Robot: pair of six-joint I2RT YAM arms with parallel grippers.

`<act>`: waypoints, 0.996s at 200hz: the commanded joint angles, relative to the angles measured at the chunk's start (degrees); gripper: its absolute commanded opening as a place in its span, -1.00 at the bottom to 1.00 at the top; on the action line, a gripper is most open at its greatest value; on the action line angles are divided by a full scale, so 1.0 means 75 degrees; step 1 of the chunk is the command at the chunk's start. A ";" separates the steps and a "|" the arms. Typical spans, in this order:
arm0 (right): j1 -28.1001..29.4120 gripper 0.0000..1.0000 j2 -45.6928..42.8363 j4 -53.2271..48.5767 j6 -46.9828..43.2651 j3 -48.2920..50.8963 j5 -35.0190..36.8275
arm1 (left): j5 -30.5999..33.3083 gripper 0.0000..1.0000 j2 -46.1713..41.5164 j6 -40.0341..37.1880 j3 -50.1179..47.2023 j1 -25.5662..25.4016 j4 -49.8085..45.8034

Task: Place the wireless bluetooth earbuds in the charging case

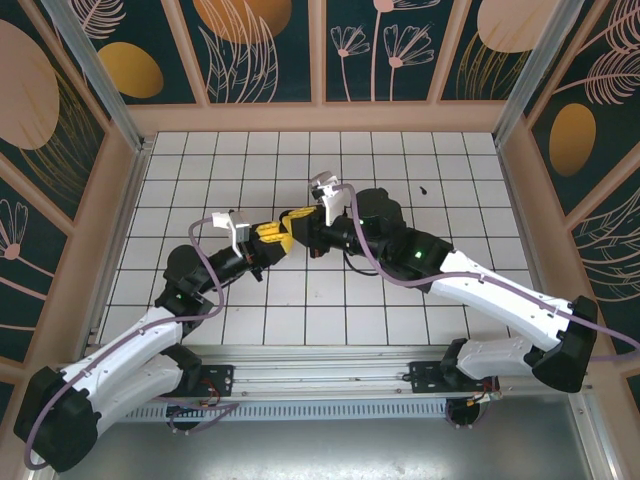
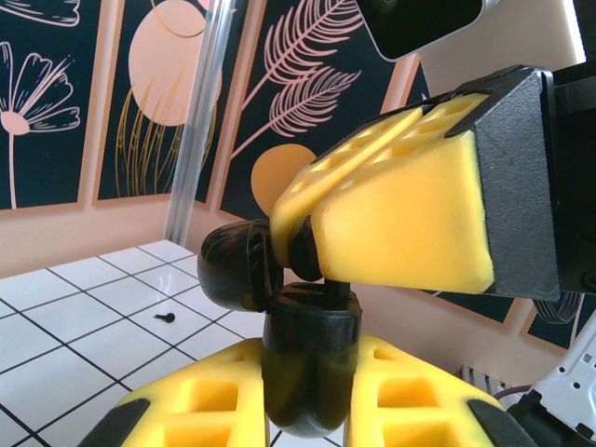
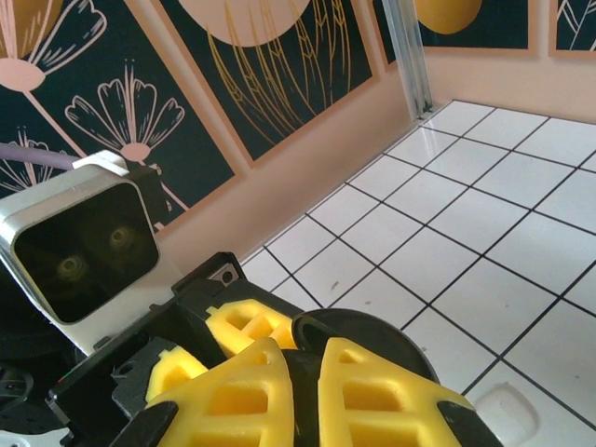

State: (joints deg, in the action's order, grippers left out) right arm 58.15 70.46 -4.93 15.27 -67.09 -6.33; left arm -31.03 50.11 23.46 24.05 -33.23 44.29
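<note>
The charging case [image 2: 307, 363] is clamped upright by the left gripper [image 1: 275, 235] above the tabletop's middle, its lid [image 2: 233, 265] swung open. The right gripper [image 1: 300, 217], nearly closed, is held over it; whether anything is pinched cannot be told. One earbud [image 1: 425, 188] lies toward the far right corner.

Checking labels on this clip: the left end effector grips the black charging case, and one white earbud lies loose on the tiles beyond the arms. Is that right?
Not quite. The loose earbud is black, not white; the top external view shows it. Otherwise right: the left end effector grips the black charging case.
</note>
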 commanded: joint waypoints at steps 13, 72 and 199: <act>0.0085 -0.75 0.0100 -0.0403 -0.0127 -0.0227 0.0117 | 0.0041 -1.00 -0.0177 -0.0052 -0.0008 -0.0037 0.0281; 0.0125 -0.30 0.0057 -0.0522 0.0125 -0.0484 0.0626 | 0.0033 -1.00 -0.0165 -0.0093 -0.0018 -0.0036 0.0258; -0.1175 0.08 -0.0234 -0.1442 0.0931 -0.1242 0.0443 | -0.0013 -1.00 -0.0077 -0.0214 -0.0014 -0.0038 0.0193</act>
State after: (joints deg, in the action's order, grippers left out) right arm 53.17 69.89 -10.98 21.02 -73.43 -3.09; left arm -30.24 49.91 23.33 23.99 -33.50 43.90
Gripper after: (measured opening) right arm 0.529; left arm 0.178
